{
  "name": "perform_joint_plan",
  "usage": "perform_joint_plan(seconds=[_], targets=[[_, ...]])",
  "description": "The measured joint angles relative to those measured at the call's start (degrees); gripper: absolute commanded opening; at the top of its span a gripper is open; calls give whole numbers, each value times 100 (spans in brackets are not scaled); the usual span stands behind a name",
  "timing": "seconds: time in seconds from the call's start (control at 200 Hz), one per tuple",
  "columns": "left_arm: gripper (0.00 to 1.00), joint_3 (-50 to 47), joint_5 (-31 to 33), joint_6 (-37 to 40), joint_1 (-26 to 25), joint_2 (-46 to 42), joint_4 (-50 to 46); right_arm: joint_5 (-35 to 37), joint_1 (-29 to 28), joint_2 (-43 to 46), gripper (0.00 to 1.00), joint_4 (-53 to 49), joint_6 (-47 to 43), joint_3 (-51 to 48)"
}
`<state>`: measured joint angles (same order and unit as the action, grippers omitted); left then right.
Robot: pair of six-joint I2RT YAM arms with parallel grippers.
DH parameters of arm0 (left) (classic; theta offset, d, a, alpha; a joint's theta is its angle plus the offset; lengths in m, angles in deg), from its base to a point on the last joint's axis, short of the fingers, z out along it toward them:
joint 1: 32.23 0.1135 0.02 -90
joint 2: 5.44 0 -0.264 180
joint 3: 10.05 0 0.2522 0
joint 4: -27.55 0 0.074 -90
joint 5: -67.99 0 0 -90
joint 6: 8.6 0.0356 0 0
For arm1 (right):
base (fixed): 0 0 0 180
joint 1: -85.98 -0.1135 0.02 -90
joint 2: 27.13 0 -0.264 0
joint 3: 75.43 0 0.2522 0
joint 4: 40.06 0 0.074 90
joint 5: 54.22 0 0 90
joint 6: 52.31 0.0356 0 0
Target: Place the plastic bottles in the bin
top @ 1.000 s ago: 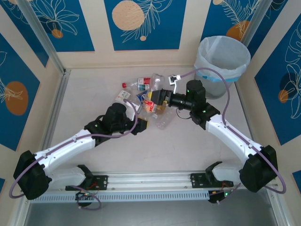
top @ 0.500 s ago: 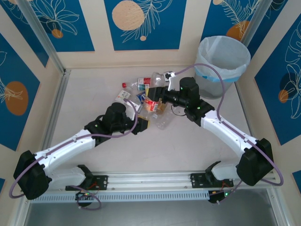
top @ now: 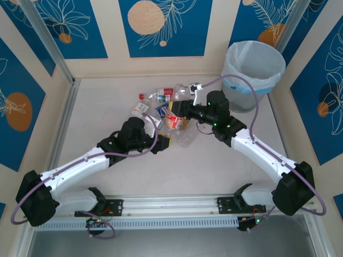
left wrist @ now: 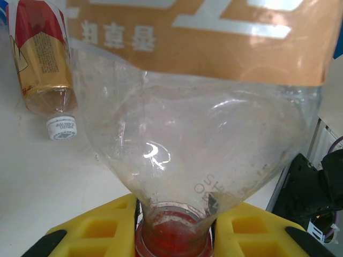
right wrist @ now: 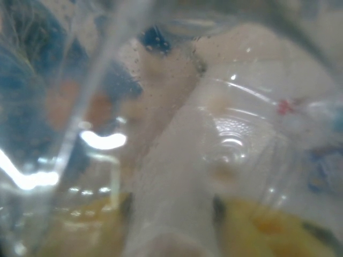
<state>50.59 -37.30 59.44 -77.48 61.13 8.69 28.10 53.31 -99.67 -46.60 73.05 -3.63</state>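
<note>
bottles (top: 165, 101), the plastic ones of the task, lie in a loose heap on the table (top: 107, 123), to the left of the bin (top: 268, 80) and nearer the arms than it; the bin stands at the far right corner, its pale liner folded over the rim; the left gripper (top: 163, 142) sits at the edge of the heap farthest from the bin, its yellow fingers (left wrist: 102, 225) clenched on either side of the red cap (left wrist: 172, 241) of a clear orange-labelled bottle (left wrist: 203, 144); near that one lies a red-and-gold bottle (left wrist: 45, 64) with a white cap (left wrist: 60, 127); the right gripper (top: 181, 110) sits at the side of the heap nearest the bin, against a red-and-white labelled bottle (top: 171, 115); in its wrist view clear plastic (right wrist: 230, 139) lies blurred close to the lens above a yellow finger (right wrist: 268, 225), and i cannot tell whether these fingers are clenched or released
</note>
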Motion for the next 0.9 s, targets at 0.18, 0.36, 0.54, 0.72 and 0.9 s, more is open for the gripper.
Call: perform_joint_plan(seconds=[0.18,0.36,0.54,0.72,0.9], targets=[[46,0,-68,-48,2,28,-2,-44,11,0,39,107,103,-55],[64,0,-79,-118,2,11,24,-63,83,0,38,153,105,-55],[98,-13,-87,-138,0,-162,192,-66,136,24,38,177,105,-55],[99,-164,284,-232,0,-525,337,-17,240,179,39,-17,39,-4],[99,-616,1834,-658,0,-1075,345,168,468,262,39,-535,-243,286]])
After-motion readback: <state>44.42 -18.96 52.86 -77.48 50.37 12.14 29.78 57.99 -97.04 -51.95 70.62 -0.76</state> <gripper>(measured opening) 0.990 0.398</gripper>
